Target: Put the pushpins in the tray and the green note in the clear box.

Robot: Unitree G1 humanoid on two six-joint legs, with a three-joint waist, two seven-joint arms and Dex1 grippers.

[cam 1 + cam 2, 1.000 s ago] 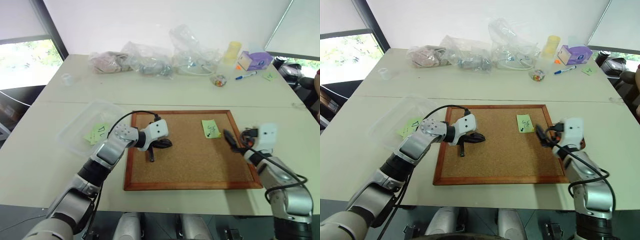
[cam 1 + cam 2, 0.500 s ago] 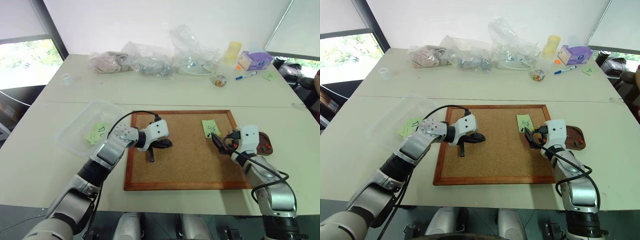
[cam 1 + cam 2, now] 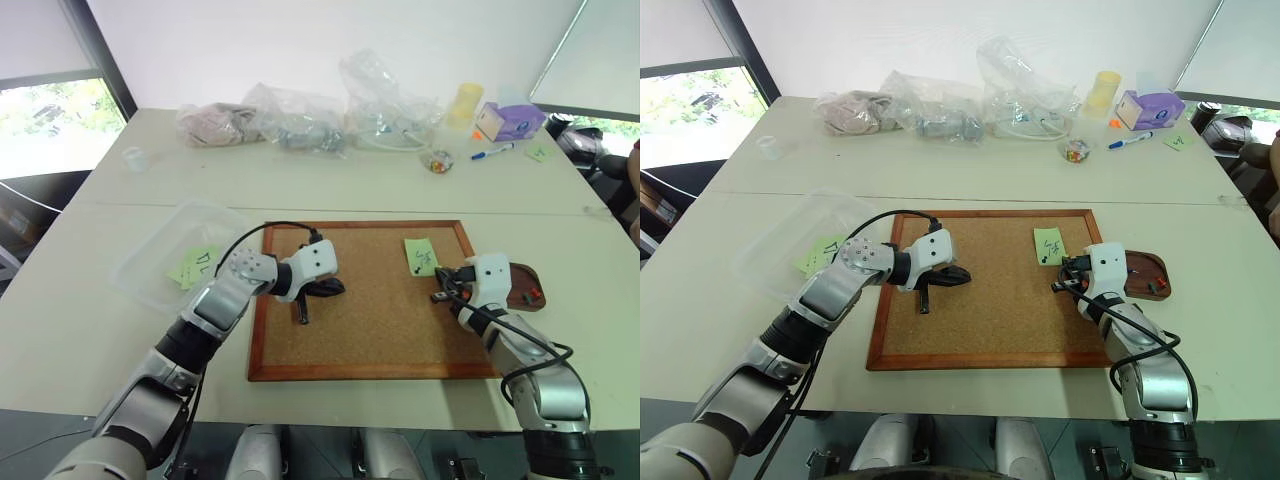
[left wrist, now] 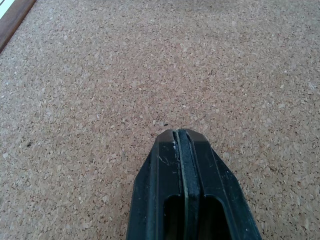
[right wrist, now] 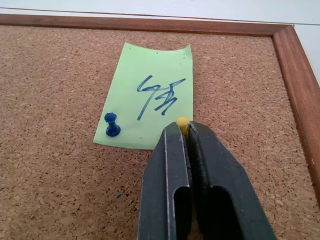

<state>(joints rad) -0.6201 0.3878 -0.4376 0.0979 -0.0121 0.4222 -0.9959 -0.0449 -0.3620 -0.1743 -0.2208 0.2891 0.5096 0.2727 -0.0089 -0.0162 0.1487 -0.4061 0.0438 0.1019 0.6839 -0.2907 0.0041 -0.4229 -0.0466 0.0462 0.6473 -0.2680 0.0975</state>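
On the wood-framed cork board (image 3: 380, 300), your right gripper (image 5: 183, 131) is clamped on a small yellow-headed pushpin (image 5: 183, 121) at the near edge of the pale-green square sticky note (image 5: 148, 95); a blue pushpin (image 5: 111, 124) stands in the note's corner just beside it. Your left gripper (image 4: 180, 137) rests shut and empty on bare cork, well apart from the note.

The small dark-brown shallow tray (image 3: 524, 284) sits just off the board's right edge, partly behind your right arm, with a red speck inside that is too small to identify. The transparent shallow plastic box (image 3: 175, 255) lies left of the board, with a second green note (image 3: 193, 264) in or under it; you cannot tell which.

Along the far side of the pale table (image 3: 350, 180) lie wrinkled clear plastic bags (image 3: 300, 118), a yellow cup (image 3: 462, 104), a purple box (image 3: 508, 120) and a blue marker (image 3: 492, 152). A bright window (image 3: 45, 125) shows at left.
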